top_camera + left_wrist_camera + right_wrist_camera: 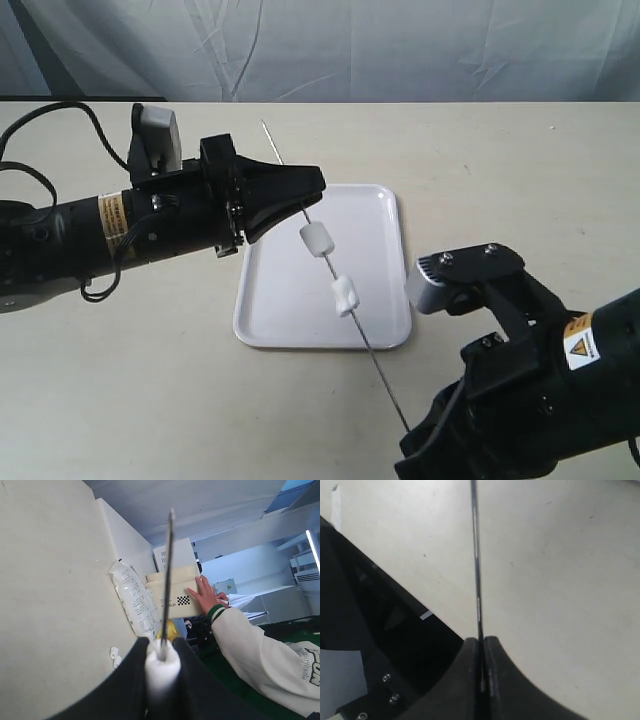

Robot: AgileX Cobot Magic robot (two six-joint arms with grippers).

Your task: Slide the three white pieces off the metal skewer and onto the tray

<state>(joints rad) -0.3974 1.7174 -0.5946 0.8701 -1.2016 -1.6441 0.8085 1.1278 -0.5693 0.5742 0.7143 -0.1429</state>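
Notably, my left gripper (161,646) pinched one white piece (162,674), right gripper (482,642) clamped skewer (374,360); jerking could fling it off tray (280,300).

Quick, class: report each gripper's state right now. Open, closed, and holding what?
Left gripper: closed on a white piece threaded on the metal skewer.
Right gripper: closed on the metal skewer, at its other end.
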